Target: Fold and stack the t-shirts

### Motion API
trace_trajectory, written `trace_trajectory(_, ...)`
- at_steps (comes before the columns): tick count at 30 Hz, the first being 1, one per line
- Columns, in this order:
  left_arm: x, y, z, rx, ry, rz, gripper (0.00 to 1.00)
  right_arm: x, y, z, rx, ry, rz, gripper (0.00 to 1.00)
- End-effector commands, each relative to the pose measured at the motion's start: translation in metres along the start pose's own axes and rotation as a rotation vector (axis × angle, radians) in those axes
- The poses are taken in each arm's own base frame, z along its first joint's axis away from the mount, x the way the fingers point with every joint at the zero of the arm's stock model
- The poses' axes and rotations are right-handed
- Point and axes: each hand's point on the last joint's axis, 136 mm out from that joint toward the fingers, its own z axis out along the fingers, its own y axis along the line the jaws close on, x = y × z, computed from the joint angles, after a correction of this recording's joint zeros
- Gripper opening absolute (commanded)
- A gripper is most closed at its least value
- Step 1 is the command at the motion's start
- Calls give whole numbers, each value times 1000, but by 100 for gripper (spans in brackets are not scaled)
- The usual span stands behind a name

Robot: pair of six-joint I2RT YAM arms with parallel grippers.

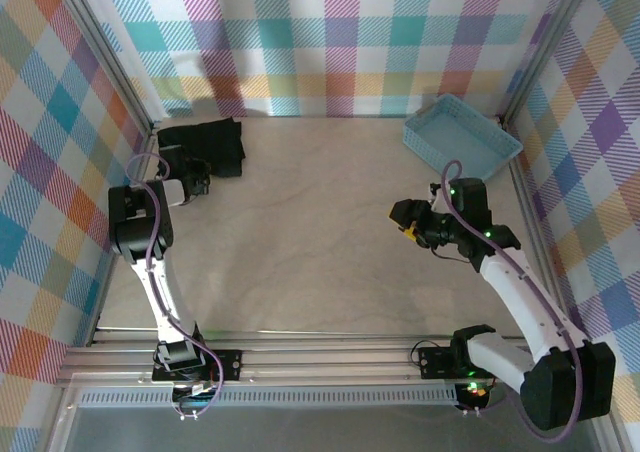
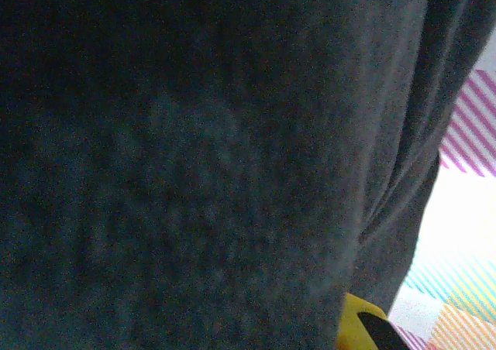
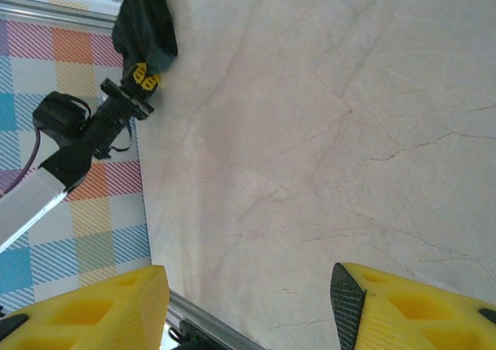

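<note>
Left hand (image 1: 196, 175) clamped on the black t-shirt (image 1: 208, 140) at the far-left corner (right hand (image 3: 248, 282) agape, empty).

The table (image 1: 320, 232) has a pale, stone-look top with faint veins running across it. In the far left corner the t-shirts (image 1: 205, 140) lie as a low heap of black cloth, close against the checked wall; I can't tell how many there are. Over at the far right a light-blue perforated basket (image 1: 460, 137) sits at an angle, well apart from the cloth. A metal rail (image 1: 320, 357) runs along the near edge.
</note>
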Motion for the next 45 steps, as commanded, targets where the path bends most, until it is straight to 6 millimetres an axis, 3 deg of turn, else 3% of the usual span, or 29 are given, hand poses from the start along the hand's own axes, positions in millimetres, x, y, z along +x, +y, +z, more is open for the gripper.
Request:
trace_trajectory(1, -2, -2, 13, -40, 113, 134, 0, -12, 18, -4, -39, -20, -48, 58)
trace_trajectory(6, -28, 5, 9, -86, 96, 157, 0, -16, 19, 2, -41, -2, -48, 58)
trace_trajectory(10, -30, -4, 7, -46, 100, 146, 1, -23, 30, 1, -66, -16, -92, 59)
trace_trajectory(11, -28, -10, 6, -24, 106, 137, 18, -28, 36, -2, -82, -45, -118, 60)
trace_trajectory(13, -24, -27, -3, 11, 97, 140, 62, -39, 48, -9, -109, -111, -160, 62)
trace_trajectory(14, -20, -41, -14, 36, 90, 155, 98, -44, 50, -12, -105, -138, -168, 65)
trace_trajectory(15, -16, -54, -25, 56, 83, 172, 100, -48, 53, -13, -103, -157, -173, 67)
trace_trajectory(17, -1, -83, -57, 97, 63, 233, 100, -54, 53, -14, -81, -169, -170, 100)
trace_trajectory(20, 31, -103, -110, 83, 24, 341, 100, -59, 41, -23, 86, -154, -153, 100)
trace_trajectory(24, 88, -86, -163, 37, -12, 385, 100, -77, 55, -55, 172, -296, -309, 100)
trace_trajectory(26, 99, -63, -200, -85, -121, 438, 100, -90, 47, -68, 270, -367, -339, 100)
trace_trajectory(30, 68, -5, -293, -502, -578, 637, 100, -114, -12, -89, 604, -507, -273, 100)
trace_trajectory(32, 56, 7, -317, -664, -668, 818, 100, -120, -12, -83, 580, -546, -384, 100)
trace_trajectory(35, 67, 24, -295, -716, -494, 1229, 100, -124, -34, -77, 603, -644, -479, 100)
trace_trajectory(38, 82, 63, -267, -552, -291, 1283, 100, -116, -82, -56, 712, -627, -637, 100)
trace_trajectory(39, 84, 71, -263, -492, -316, 1258, 100, -113, -96, -51, 742, -613, -666, 100)
trace_trajectory(41, 81, 75, -260, -409, -397, 1207, 100, -108, -120, -39, 764, -587, -705, 100)
trace_trajectory(45, 81, 84, -228, -365, -380, 1242, 100, -111, -150, -23, 770, -571, -687, 100)
